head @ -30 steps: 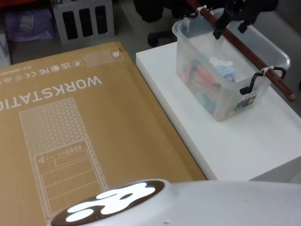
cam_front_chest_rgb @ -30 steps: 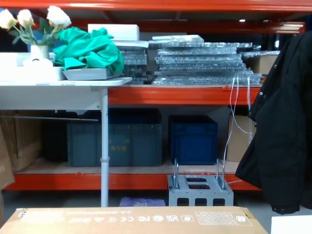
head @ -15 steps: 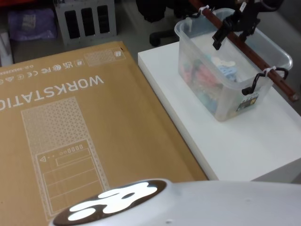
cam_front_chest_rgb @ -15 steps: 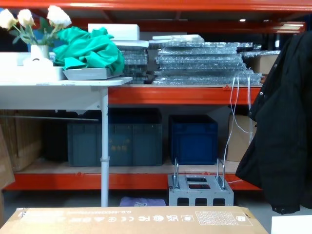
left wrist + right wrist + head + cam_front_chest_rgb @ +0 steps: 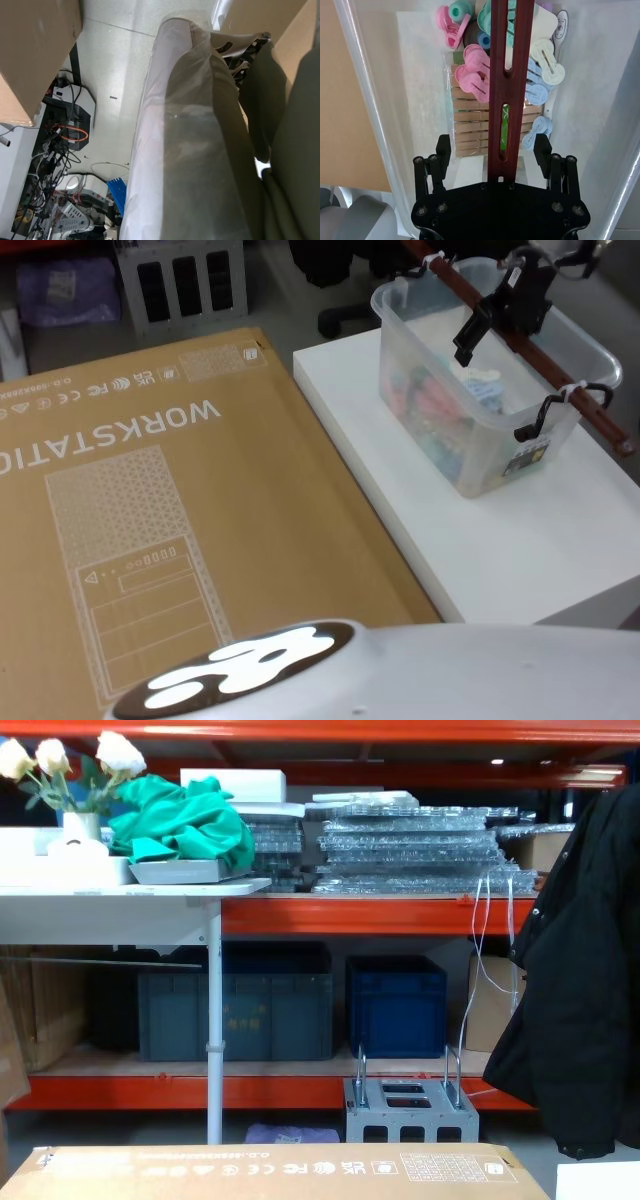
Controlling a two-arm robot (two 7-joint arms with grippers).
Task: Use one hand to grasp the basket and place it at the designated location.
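Note:
The basket (image 5: 470, 430), a clear plastic tub with pastel clothes pegs (image 5: 470, 75) inside, stands on the white table (image 5: 520, 540) at the right. Its reddish-brown bar handle (image 5: 560, 385) runs along the top, tied on with white zip ties. My right gripper (image 5: 495, 322) hangs over the far half of the handle. In the right wrist view the gripper (image 5: 493, 150) is open, one black finger on each side of the handle bar (image 5: 502, 75), not closed on it. The left wrist view shows a plastic-wrapped part of my left arm (image 5: 190, 160) down beside cardboard.
A big brown cardboard box (image 5: 150, 520) printed WORKSTATION lies left of the white table, its top edge (image 5: 270, 1170) low in the chest view. Behind stand a grey metal rack (image 5: 410, 1105), dark blue crates (image 5: 395, 1005), orange shelving and a hanging black jacket (image 5: 580, 990).
My right gripper has come down and a little nearer along the handle, so its open fingers now straddle the bar. The basket has not moved.

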